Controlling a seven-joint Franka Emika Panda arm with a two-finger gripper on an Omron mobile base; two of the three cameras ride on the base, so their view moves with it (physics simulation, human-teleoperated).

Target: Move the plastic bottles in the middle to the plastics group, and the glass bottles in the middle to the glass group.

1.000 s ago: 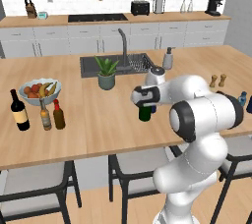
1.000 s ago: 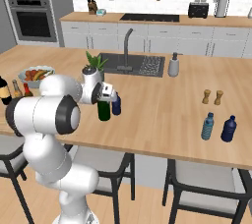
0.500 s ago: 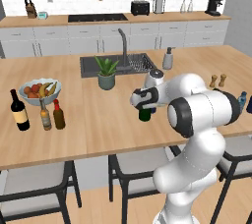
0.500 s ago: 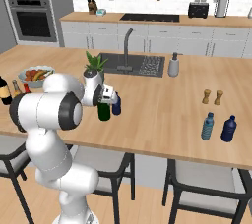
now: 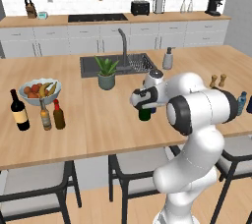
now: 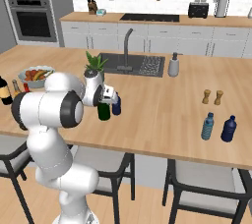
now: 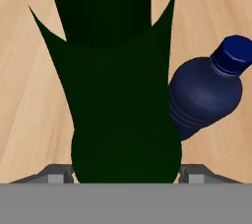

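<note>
Hand view: green bottle (image 7: 118, 85) glossy dark glass, tapered, frame centre
blue bottle (image 7: 204, 93): ribbed plastic, just to its right
gripper (image 7: 125, 175): fingers flank bottle top; grip unclear
change: jaws narrower than before, bottle unmoved

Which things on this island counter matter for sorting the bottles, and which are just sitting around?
Job:
green bottle
deep-blue bottle
brown red-capped bottle
glass group: black wine bottle, amber bottle
plastics group
gripper

Lying about:
fruit bowl
potted plant
soap dispenser
two shakers
</note>
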